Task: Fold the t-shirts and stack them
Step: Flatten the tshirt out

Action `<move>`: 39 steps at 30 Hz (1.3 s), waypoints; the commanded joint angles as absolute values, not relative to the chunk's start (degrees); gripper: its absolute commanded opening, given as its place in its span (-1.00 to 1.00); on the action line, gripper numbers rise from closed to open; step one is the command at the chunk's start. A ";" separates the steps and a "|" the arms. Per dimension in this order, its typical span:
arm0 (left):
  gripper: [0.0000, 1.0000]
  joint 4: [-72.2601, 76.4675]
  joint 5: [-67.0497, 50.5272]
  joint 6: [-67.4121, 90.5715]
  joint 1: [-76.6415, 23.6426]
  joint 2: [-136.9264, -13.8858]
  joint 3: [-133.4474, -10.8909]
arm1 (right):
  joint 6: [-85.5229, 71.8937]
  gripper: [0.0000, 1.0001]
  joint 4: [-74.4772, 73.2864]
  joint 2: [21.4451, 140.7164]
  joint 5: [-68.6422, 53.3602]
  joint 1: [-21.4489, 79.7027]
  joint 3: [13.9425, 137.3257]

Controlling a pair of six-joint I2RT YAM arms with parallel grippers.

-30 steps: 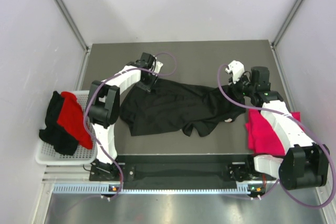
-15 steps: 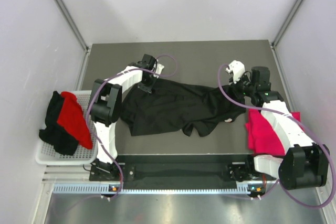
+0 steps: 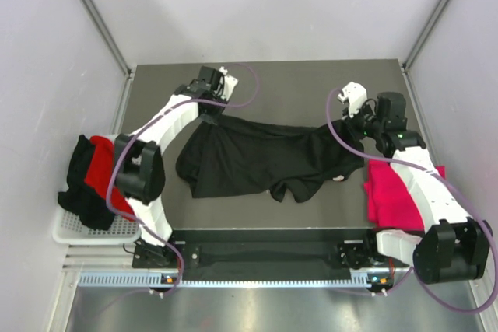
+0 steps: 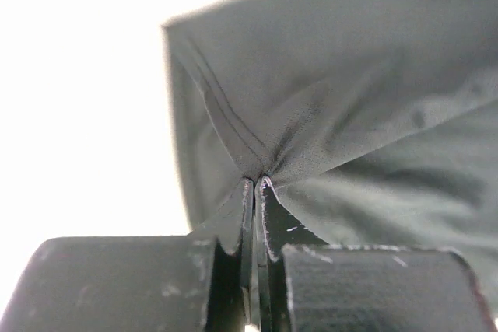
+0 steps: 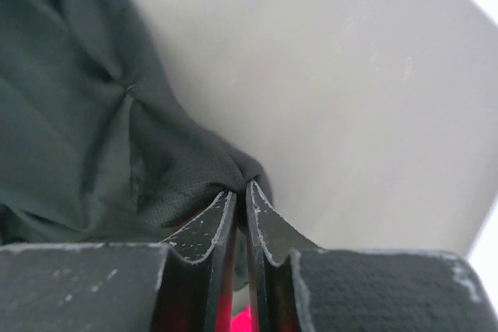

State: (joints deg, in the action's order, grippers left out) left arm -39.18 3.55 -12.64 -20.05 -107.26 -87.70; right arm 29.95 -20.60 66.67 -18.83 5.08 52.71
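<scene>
A black t-shirt (image 3: 257, 157) hangs slack between both arms over the middle of the table. My left gripper (image 3: 215, 111) is shut on its left edge; in the left wrist view the hemmed cloth (image 4: 311, 114) is pinched at the left gripper (image 4: 256, 183). My right gripper (image 3: 348, 124) is shut on the shirt's right end, and the right wrist view shows black fabric (image 5: 85, 138) bunched at the right gripper (image 5: 240, 190). A pink t-shirt (image 3: 389, 192) lies on the table at the right, partly under the right arm. Black and red t-shirts (image 3: 97, 180) are piled in the basket at the left.
A white wire basket (image 3: 124, 144) stands off the table's left edge. The table (image 3: 296, 87) is dark grey, bounded by pale walls on three sides. Purple cables loop from both arms.
My left gripper has shut on the black shirt's left edge and lifted it up and back. The right gripper has risen slightly, and the shirt still hangs slack between them.
</scene>
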 commanded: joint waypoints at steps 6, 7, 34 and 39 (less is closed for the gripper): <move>-1.00 -43.58 6.15 -15.47 -19.86 -91.43 -90.53 | 29.71 -0.84 -24.51 60.74 -18.63 4.48 61.96; -1.00 -45.07 6.15 -15.56 -19.86 -90.19 -90.35 | 29.88 -0.84 -26.00 59.60 -18.72 4.48 62.31; -1.00 -48.08 1.06 -19.25 -13.63 -64.16 -117.23 | 28.48 -0.83 -45.62 49.31 -33.66 0.53 99.65; -1.00 -45.18 0.53 -18.28 -13.54 -63.28 -119.53 | 27.78 -0.86 -43.43 47.73 -26.82 0.44 102.92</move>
State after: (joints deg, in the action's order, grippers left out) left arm -49.28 1.15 -19.49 -13.96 -63.86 -117.95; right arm 29.26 -44.66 48.58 -30.59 1.21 100.68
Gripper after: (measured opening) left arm 0.015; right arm 0.076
